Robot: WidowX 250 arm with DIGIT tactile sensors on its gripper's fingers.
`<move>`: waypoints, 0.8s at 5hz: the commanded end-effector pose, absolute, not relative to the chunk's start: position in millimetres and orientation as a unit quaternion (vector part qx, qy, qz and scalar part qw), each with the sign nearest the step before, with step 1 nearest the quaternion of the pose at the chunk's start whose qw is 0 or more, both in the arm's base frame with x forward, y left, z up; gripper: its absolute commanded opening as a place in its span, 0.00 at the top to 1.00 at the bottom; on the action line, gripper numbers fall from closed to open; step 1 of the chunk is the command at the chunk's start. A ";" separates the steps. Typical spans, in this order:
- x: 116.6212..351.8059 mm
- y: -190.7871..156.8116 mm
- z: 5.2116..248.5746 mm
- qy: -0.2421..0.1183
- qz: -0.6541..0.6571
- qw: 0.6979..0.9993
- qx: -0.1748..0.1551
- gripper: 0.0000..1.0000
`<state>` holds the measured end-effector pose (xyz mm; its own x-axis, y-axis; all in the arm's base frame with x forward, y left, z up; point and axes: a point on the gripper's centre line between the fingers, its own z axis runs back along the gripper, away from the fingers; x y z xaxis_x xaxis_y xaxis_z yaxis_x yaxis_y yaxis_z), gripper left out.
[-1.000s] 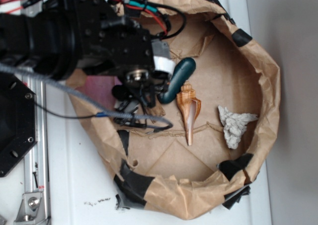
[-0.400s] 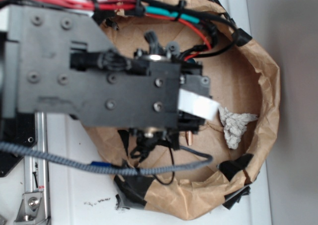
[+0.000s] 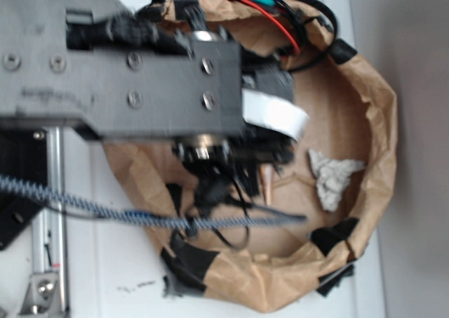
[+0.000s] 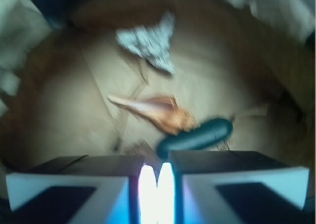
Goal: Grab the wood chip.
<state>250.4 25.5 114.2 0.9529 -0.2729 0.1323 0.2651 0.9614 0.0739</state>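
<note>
A: Arm's right over the brown paper nest [image 3: 382, 121] now, the big grey body covering most of it from ten o'clock to the centre. Where's the claw [image 4: 158, 177]?

B: On the wrist view it sits at six o'clock, two pale pads nearly together with only a thin bright slit between them, and nothing held in that slit. So closed, or as good as closed.

A: And the wood chip [image 4: 143, 149]?

B: Blurry, but there's a small brown rough piece on the paper floor just above the left pad, at about nine o'clock from the dark green stone [image 4: 196, 136]. It lies free, just ahead of the pads. In the overhead view the arm hides it.

A: What's around it?

B: The green stone lies tilted, just above the right pad. The orange-tan spiral seashell [image 4: 150, 110] touches the stone's upper left, its point aimed toward nine o'clock. Further up, near twelve o'clock, a whitish coral-like lump [image 4: 148, 41] sits well apart from both.

A: Overhead I only catch the shell's tip [image 3: 269, 184] poking out under the arm, and the white lump [image 3: 330, 176] at four o'clock of the nest. Black tape patches [image 3: 335, 235] along the paper rim, white tabletop [image 3: 119, 262] below.
</note>
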 end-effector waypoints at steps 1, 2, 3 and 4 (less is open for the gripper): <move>218.3 41.3 35.0 -0.007 -0.141 0.990 0.029 0.00; 220.3 28.2 22.7 -0.020 -0.159 0.987 0.012 0.00; 226.6 25.9 11.6 -0.017 -0.170 0.985 0.022 0.00; 238.7 28.2 6.2 -0.018 -0.175 0.984 0.031 0.00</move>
